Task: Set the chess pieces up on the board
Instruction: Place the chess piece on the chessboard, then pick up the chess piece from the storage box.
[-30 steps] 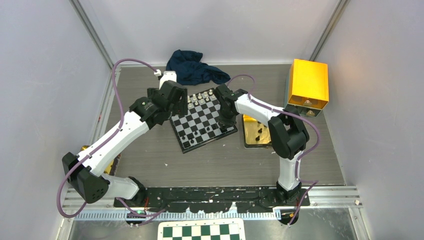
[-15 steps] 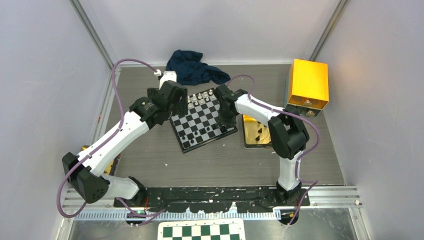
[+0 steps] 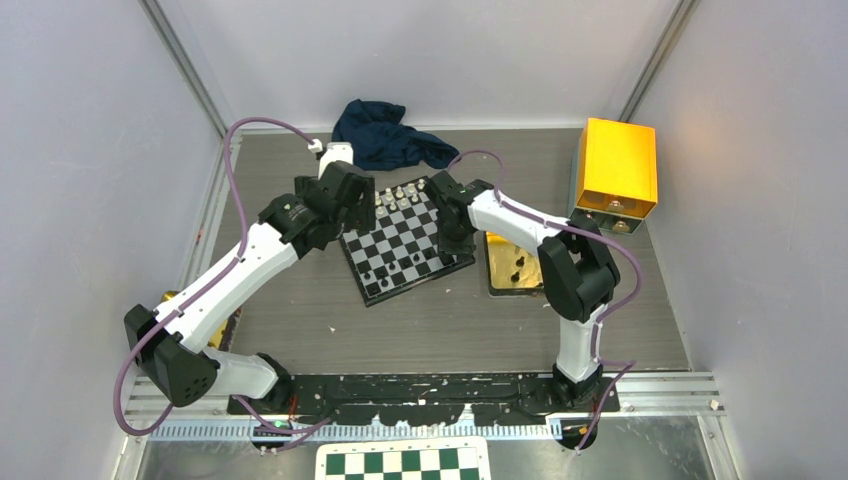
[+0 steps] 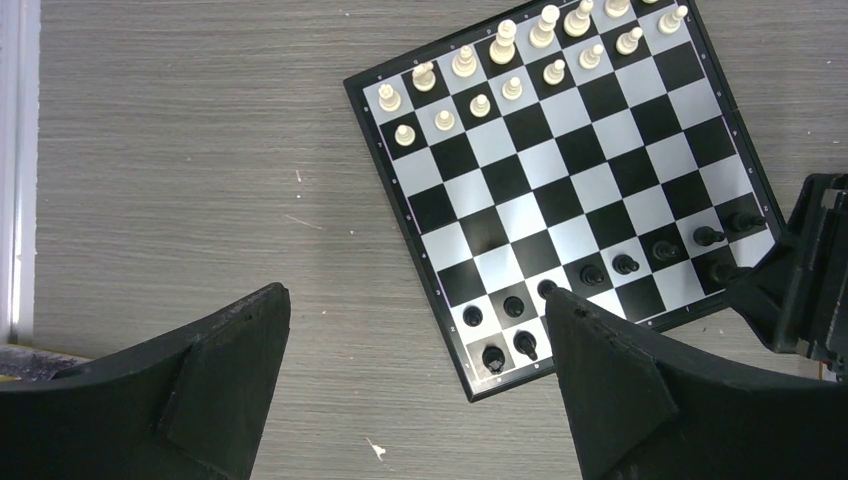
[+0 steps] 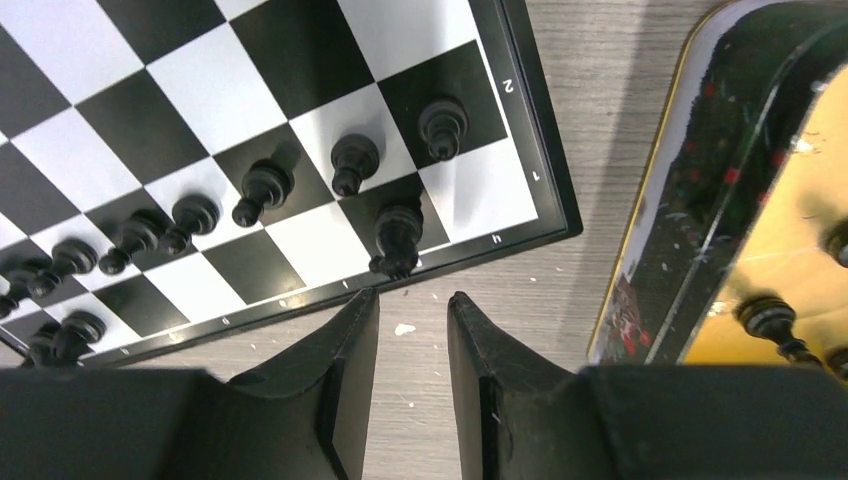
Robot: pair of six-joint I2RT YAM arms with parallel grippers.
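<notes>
This was a robotics lab test cell, not a lived-in room. Plain pale panel walls closed in three sides of a grey wood-grain tabletop, and bare aluminium frame struts ran up the back corners. Two white-and-black robot arms, the left arm and the right arm, were bolted to a black metal mounting rail at the near edge. They trailed loose purple cables, and a green-and-white checkered board lay flat in front of the rail.

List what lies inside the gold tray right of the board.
A few black pieces stand in the tray. The right arm covers its far end, so anything there can't be seen.
</notes>
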